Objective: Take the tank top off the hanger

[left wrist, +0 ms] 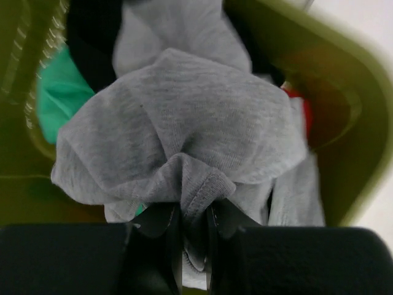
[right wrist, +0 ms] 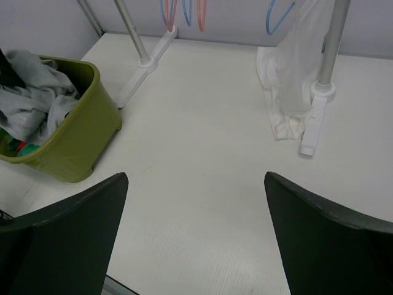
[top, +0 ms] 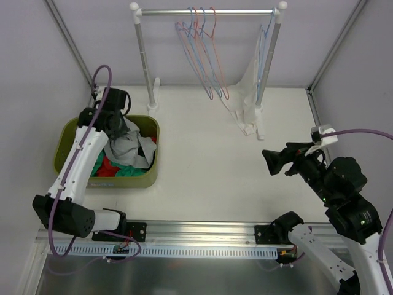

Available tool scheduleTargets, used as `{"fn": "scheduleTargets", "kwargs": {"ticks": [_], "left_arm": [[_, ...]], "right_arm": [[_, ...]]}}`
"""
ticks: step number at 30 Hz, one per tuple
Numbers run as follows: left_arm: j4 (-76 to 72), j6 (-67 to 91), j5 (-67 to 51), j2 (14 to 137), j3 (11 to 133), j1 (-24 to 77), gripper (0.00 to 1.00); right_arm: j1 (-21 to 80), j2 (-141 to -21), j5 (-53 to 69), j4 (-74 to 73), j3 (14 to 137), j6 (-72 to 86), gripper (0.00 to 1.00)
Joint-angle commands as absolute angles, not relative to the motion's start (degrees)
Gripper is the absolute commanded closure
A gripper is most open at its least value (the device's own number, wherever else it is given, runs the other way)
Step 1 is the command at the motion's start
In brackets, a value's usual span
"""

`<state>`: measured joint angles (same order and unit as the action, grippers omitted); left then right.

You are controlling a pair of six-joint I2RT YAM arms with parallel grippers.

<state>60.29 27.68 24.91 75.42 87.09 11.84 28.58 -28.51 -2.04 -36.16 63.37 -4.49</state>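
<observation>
Grey jersey cloth is pinched in the left arm's jaws: seen from the left wrist, two black fingers (left wrist: 156, 246) are clenched on a bunched fold of a grey garment (left wrist: 184, 129). Around that fold lie other clothes, a teal piece (left wrist: 58, 92), a red piece (left wrist: 304, 110) and something black, all inside an olive-green bin (left wrist: 344, 123). From above, the left arm (top: 83, 153) reaches down into this bin (top: 132, 180), which stands on the white bench (top: 202, 160), to the left of the clothes rack (top: 209, 11) and nearer the arm bases than the rack's left foot.

The right arm's jaws are spread wide and hold nothing. Their two dark fingers (right wrist: 61, 233) frame bare bench in the right wrist view. From above they hover on the near side of the rack's right foot, apart from it and pointing toward the rack.

The tank top (top: 249, 92) is white and hangs on a blue hanger (top: 265, 37) at the right end of the rack's rail, close beside the right post. Its lower part trails down and bunches on the bench, touching the rack's right foot (right wrist: 310, 132). Neither arm touches it. Several bare red and blue wire hangers (top: 202, 49) hang near the middle of the rail, to the left of the tank top.
</observation>
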Motion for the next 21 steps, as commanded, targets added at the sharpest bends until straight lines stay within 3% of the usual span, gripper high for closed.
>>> {"fn": "scheduleTargets", "kwargs": {"ticks": [1,6,11,15,16,17,19,20,21], "left_arm": [[50.3,35.9,18.5,75.2,71.6,10.9,1.0],[37.0,44.2,10.0,80.7,53.6,6.6,1.0],[34.5,46.8,9.9,84.2,50.6,6.6,1.0],[34.9,46.0,11.2,77.0,51.5,6.5,1.0],[35.6,45.6,11.0,75.1,51.9,6.6,0.88],[35.9,44.9,10.8,71.1,53.0,6.6,0.6],[37.1,43.8,11.2,67.0,54.1,6.6,0.41],[37.8,43.4,11.3,63.6,55.9,6.6,0.2],[38.5,42.8,11.3,62.1,56.9,6.6,0.13]], "right_arm": [[28.4,-29.7,-0.6,-32.4,62.7,-3.6,0.01],[28.3,-30.6,2.2,-31.9,62.0,-3.5,0.0],[28.3,-30.8,2.7,-31.6,61.8,-3.5,0.01],[28.4,-31.4,2.9,-31.3,61.8,-3.6,0.01],[28.3,-31.9,2.9,-30.9,61.8,-3.4,0.01],[28.4,-32.3,3.2,-30.7,61.8,-3.5,0.01],[28.4,-33.8,3.6,-30.1,62.3,-3.6,0.01],[28.3,-34.6,3.8,-29.8,62.7,-3.5,0.01],[28.4,-35.3,3.9,-29.6,63.0,-3.6,0.01]]}}
